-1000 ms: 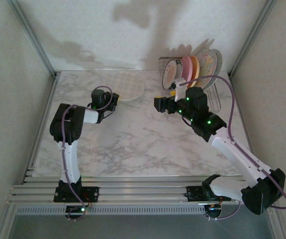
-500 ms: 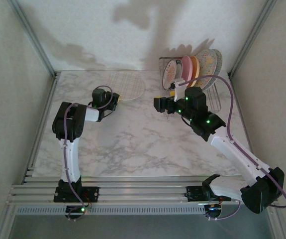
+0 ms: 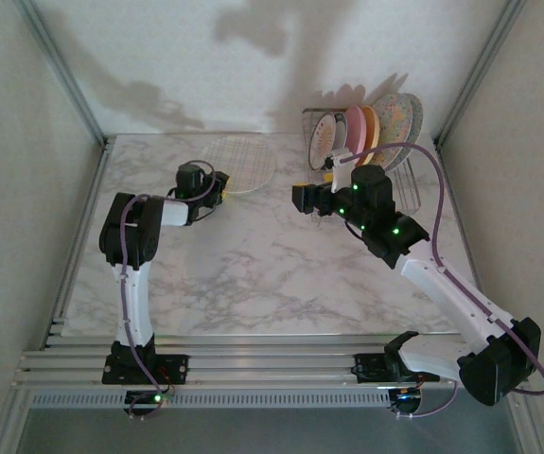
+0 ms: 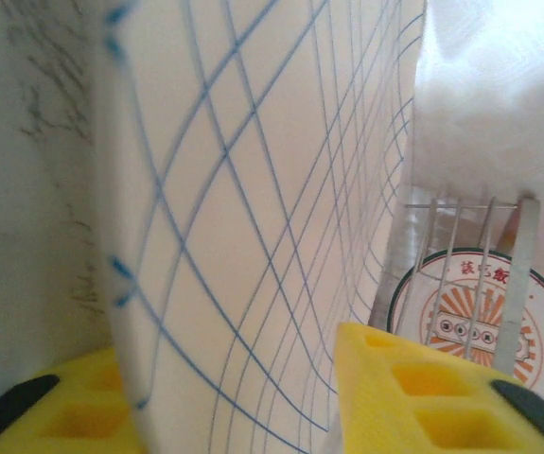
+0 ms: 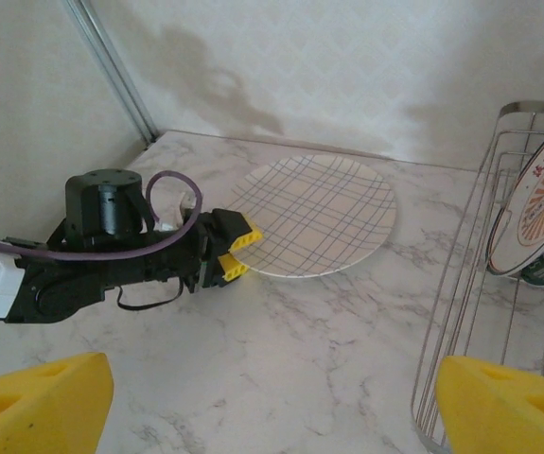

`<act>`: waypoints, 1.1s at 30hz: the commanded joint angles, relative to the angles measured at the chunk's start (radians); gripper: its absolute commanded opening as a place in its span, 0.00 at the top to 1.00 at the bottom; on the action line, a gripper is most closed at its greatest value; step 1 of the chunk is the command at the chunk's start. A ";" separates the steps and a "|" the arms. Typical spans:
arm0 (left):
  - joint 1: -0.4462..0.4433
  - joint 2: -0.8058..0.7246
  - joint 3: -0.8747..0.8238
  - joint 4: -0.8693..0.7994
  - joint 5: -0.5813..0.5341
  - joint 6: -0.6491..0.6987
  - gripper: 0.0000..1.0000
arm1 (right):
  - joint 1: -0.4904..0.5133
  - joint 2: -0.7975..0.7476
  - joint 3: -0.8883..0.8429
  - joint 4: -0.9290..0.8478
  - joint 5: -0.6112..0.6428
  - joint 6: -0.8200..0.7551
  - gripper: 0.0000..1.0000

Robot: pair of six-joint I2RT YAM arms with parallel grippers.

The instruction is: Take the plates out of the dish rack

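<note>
Left gripper (image 5: 238,251), jaws parted around the checked plate (image 5: 314,213) rim, needed a straight, drag-free retreat; right gripper (image 5: 272,397) gaped empty.

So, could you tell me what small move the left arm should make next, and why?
Probably draw the left pincer back off the checked plate: the plate seems to lie on the table, and its rim sits between the parted yellow fingers.

We see a smooth, marble-patterned bench (image 3: 253,274), a dish rack (image 5: 456,284) of shiny metal wire — and a grid-lined plate (image 5: 314,216) with a smooth, glazed-looking face.
</note>
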 commanded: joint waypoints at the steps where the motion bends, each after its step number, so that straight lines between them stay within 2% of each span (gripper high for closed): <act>1: 0.005 -0.026 0.032 -0.088 -0.014 0.038 0.54 | 0.007 -0.023 0.024 0.006 0.049 0.007 0.10; 5: 0.002 -0.045 0.033 -0.145 -0.028 0.052 0.44 | -0.007 -0.033 0.027 0.000 0.102 0.011 0.08; 11: 0.001 -0.071 0.015 -0.184 -0.037 0.062 0.35 | -0.100 -0.039 0.032 -0.011 0.126 0.059 0.08; 15: 0.003 -0.091 0.011 -0.241 -0.054 0.080 0.30 | -0.178 -0.032 0.054 -0.043 0.178 0.098 0.09; 20: 0.000 -0.118 0.006 -0.311 -0.073 0.095 0.26 | -0.324 -0.016 0.065 -0.050 0.224 0.216 0.09; 26: -0.002 -0.166 -0.021 -0.368 -0.097 0.120 0.14 | -0.472 0.070 0.064 0.039 0.230 0.373 0.09; 33: -0.016 -0.265 -0.095 -0.381 -0.114 0.130 0.13 | -0.589 0.239 0.144 0.132 0.196 0.436 0.14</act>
